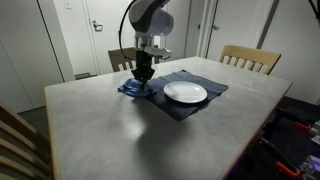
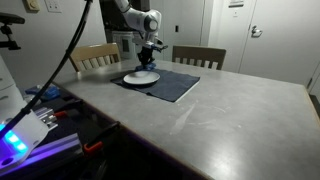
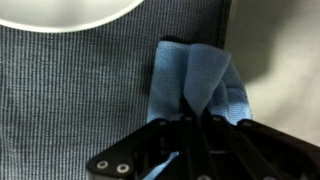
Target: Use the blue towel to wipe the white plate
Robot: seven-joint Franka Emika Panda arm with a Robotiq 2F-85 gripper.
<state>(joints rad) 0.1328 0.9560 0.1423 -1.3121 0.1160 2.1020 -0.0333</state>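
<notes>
Wrist view alone shows the gripper (image 3: 198,120) clamped on a crumpled blue towel (image 3: 200,80) at the edge of a ribbed dark mat (image 3: 70,100). In both exterior views the round, glossy plate (image 1: 185,92) lies on that mat near the towel, on a pale table (image 1: 120,130) with wooden chairs (image 1: 250,58) behind.

In an exterior view the camera looks down across the table (image 1: 120,130) from a raised spot at middle distance, with the arm (image 1: 150,25) at 12 o'clock. In an exterior view set lower and farther off, the arm (image 2: 148,22) sits at 11 o'clock. Both share the white plate (image 1: 185,92) and dark mat (image 1: 185,110). The wrist view looks straight down from very close, with the plate's rim at 11 o'clock and the blue towel (image 3: 200,80) near centre.
</notes>
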